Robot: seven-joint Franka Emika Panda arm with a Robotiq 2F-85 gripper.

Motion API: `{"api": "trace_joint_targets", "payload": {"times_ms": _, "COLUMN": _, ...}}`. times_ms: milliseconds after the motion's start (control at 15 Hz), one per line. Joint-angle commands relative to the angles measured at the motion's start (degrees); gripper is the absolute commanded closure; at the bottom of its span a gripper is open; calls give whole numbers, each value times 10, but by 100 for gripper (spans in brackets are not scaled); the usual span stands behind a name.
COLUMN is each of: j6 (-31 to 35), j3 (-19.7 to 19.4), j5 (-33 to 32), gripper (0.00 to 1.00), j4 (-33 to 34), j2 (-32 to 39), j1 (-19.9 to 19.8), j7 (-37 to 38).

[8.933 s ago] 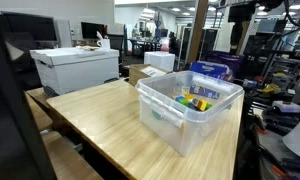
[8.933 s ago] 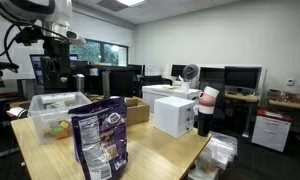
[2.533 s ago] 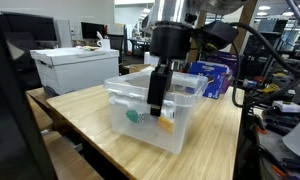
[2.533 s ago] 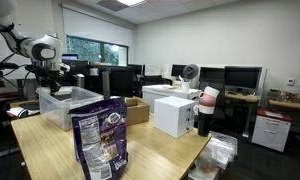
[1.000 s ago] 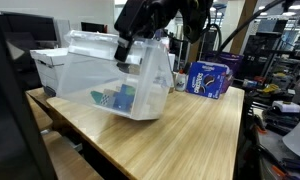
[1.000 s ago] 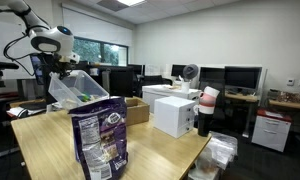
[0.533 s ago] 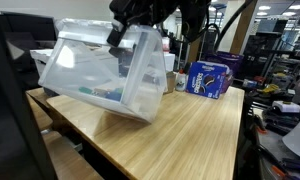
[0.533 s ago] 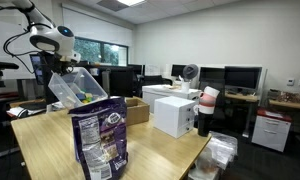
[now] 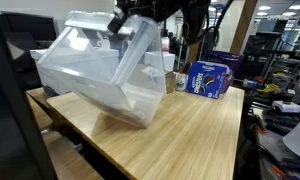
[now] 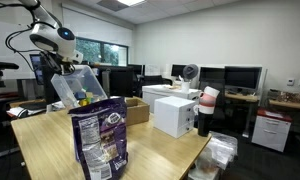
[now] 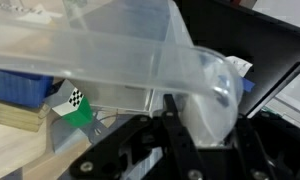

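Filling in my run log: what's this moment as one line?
hand: shut on clear plastic bin | pose: tilted, above wooden table

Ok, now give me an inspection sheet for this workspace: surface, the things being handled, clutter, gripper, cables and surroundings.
Surface: wooden table, light wood; boxes and a bag stand on it.
Job's things: clear plastic bin, tilted steeply and held up by its rim; small colourful items lie inside, at its low side.
Clutter: blue box; dark snack bag; white box; cardboard box.
Grippers: gripper shut on the bin's rim.
Cables: cables tangled beside the table.
Surroundings: office desks with monitors and a fan.
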Motion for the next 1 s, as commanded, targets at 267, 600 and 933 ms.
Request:
{"api": "trace_joint_targets", "payload": {"times_ms": 267, "j6": -3, "j3": -15, "j5": 143, "gripper": 93, "j4": -76, "j2": -74, "j1": -17, "j7": -111}}
{"api": "trace_joint_targets", "payload": {"times_ms": 600, "j6": -39, "j3": -25, "j5": 255, "gripper": 93, "j4": -111, "j2": -104, "j1": -36, "j7": -192}}
{"api": "trace_joint_targets", "payload": {"times_ms": 933, "j6": -57, "j3": -25, "j5": 279, "gripper": 93, "j4": -131, "j2": -120, "j1": -51, "j7": -220}}
